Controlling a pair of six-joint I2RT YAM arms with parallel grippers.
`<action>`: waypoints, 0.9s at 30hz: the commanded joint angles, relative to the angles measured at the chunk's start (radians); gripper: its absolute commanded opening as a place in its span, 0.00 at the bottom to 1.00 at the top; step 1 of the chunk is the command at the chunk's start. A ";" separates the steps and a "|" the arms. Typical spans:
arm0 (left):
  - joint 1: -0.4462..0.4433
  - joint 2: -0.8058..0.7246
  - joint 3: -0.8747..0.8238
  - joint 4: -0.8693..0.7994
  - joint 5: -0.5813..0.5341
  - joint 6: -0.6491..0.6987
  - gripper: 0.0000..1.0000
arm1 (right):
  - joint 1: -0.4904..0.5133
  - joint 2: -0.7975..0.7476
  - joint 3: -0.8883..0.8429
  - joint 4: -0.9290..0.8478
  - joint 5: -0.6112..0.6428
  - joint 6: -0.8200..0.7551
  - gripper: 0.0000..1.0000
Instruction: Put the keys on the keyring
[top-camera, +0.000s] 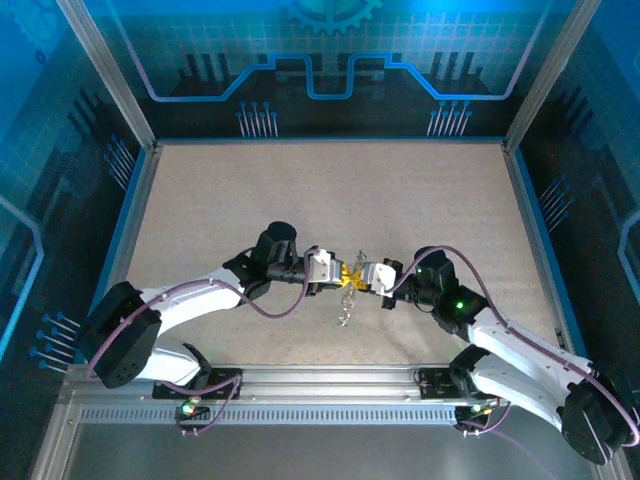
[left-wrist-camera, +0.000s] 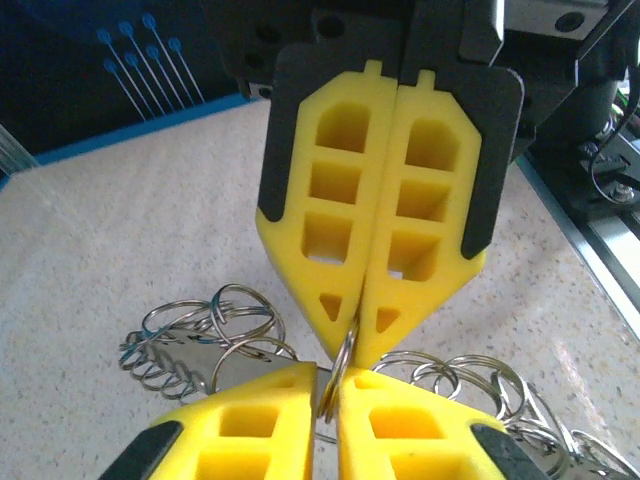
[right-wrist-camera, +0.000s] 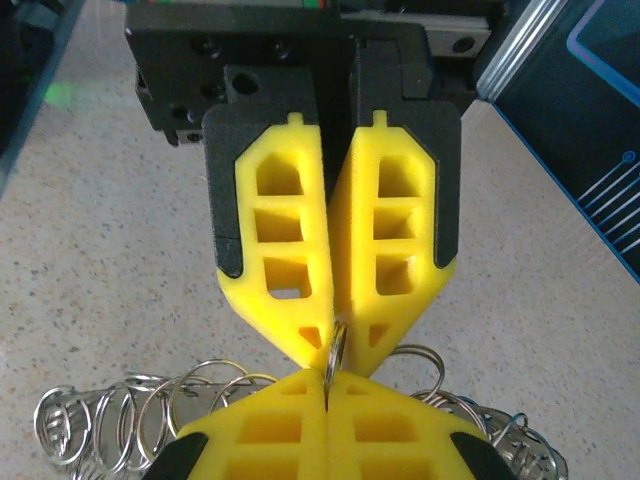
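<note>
Yellow tips meeting, right gripper clenched on one keyring (top-camera: 346, 300) loop, left gripper still closing around it: mid-handover, seemingly; next, release it from the right gripper without slipping.

Overhead camera views the table (top-camera: 320, 200) from behind — close wrist cameras face each other, sharing the jaws

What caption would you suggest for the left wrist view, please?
Yellow-fingered left gripper closes in as right gripper, shut, pinches one silvery wire keyring over the speckled beige table.
</note>
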 joint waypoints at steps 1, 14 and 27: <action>-0.026 -0.013 0.070 -0.163 0.005 0.101 0.13 | 0.046 0.014 0.063 -0.037 0.070 -0.034 0.00; -0.039 -0.009 0.066 -0.118 0.004 0.066 0.00 | 0.021 -0.045 -0.010 0.089 -0.004 0.013 0.17; 0.043 -0.036 -0.010 0.221 0.291 -0.138 0.00 | -0.089 -0.106 -0.115 0.256 -0.193 0.095 0.21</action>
